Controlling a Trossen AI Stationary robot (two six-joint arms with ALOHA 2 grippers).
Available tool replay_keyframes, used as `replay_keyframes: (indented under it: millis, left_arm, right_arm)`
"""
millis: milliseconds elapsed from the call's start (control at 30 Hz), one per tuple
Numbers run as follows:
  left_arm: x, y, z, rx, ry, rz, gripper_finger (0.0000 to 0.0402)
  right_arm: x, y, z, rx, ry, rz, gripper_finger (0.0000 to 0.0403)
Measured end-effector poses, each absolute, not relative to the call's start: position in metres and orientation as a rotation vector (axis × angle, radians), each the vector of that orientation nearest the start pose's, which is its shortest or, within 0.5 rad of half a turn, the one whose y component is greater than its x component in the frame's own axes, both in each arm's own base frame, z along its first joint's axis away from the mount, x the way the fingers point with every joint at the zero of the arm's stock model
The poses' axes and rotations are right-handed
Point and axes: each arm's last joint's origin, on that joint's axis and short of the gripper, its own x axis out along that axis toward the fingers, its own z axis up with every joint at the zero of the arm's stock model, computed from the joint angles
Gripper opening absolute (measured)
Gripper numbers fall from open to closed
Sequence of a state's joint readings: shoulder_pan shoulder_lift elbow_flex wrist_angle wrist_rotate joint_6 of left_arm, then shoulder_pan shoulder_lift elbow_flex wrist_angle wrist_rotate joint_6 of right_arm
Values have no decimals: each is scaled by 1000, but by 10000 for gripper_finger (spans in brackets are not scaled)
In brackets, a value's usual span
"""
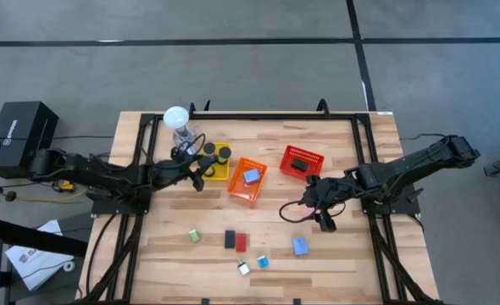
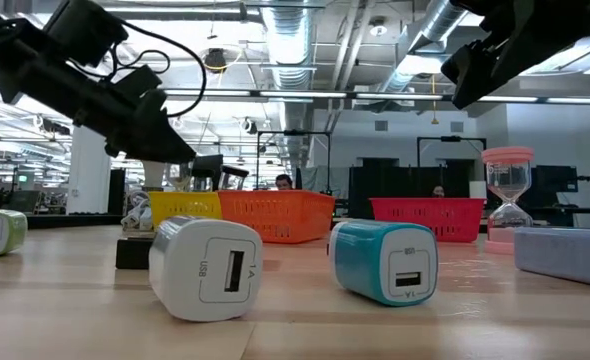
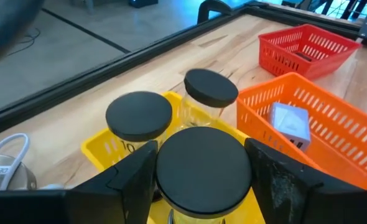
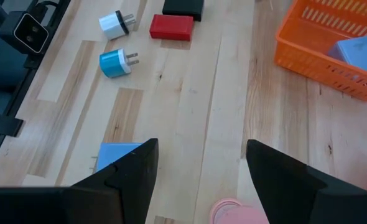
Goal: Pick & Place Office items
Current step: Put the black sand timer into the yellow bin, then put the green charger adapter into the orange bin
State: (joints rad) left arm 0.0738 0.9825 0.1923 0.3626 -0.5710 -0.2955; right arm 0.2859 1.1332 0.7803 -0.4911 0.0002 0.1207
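Gripping a clear jar with a flat matte black lid (image 3: 200, 169) between its dark fingers, the left gripper (image 1: 201, 169) hung over the yellow mesh basket (image 3: 96, 149), where two more round black-lidded jars (image 3: 139, 116) already stood side by side. Next to it the orange mesh basket (image 1: 237, 182) held a pale blue block (image 1: 252, 176), and the red mesh basket (image 1: 303, 155) held a flat black rectangle (image 1: 298, 164). The right gripper (image 1: 321, 219) hovered above bare wood planks near the table's middle, its fingers spread apart and empty. Beneath it stood a pink-capped hourglass (image 2: 508, 196), with a light-blue block (image 4: 117, 154) just beside. Nearer the front edge lay a smooth white USB wall charger (image 2: 207, 267) and a teal one (image 2: 384, 261), rounded cubes with metal prongs; a red flat rectangle (image 4: 171, 27) and a black one (image 4: 183, 7) sat side by side, and a small green charger (image 1: 194, 235) lay apart toward the left
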Motion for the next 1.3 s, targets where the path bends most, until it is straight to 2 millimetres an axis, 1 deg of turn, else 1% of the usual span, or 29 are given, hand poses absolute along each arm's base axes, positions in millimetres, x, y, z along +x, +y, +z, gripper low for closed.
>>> replay_keyframes:
  millis: [333, 967, 1133, 1300]
  left_arm:
    - [169, 28, 148, -168, 347, 690, 234]
    - [170, 28, 149, -163, 342, 681, 235]
    - [172, 27, 153, -172, 323, 658, 235]
    - [174, 28, 158, -135, 317, 654, 235]
  right_arm:
    - [214, 63, 242, -8, 853, 217, 235]
    - [214, 63, 242, -8, 853, 217, 235]
    - [214, 63, 242, -8, 853, 217, 235]
    - [214, 63, 242, -8, 853, 217, 235]
